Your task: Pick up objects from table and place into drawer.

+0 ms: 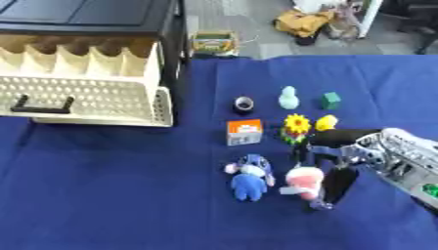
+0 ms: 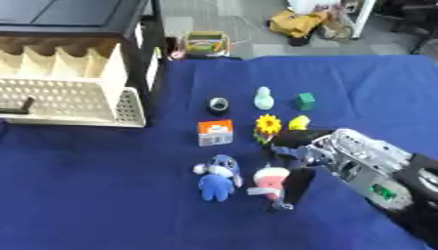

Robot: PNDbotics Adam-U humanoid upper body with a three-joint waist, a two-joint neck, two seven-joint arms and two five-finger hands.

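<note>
The right hand [image 1: 346,161] is reached in from the right over the blue table [image 1: 111,195], and its dark fingers [image 1: 338,183] are lowered beside a small pink and white toy [image 1: 301,179]. They hang fairly straight, touching or nearly touching the toy's right side; no closure around it can be seen. The left hand is not shown in either view.

The toy lies near the table's front, just beside a blue plush figure [image 1: 250,177]. Behind it stand a sunflower [image 1: 296,126] and a yellow piece [image 1: 326,122], with an orange and white box [image 1: 244,132] to their left. The open white drawer [image 1: 94,97] is set well apart, at the far left.

A slip is judged likely if the fingers are closed on one side only, since the soft toy could be pushed against the plush figure. The sunflower could be knocked over by a finger, which is held close to it.
</note>
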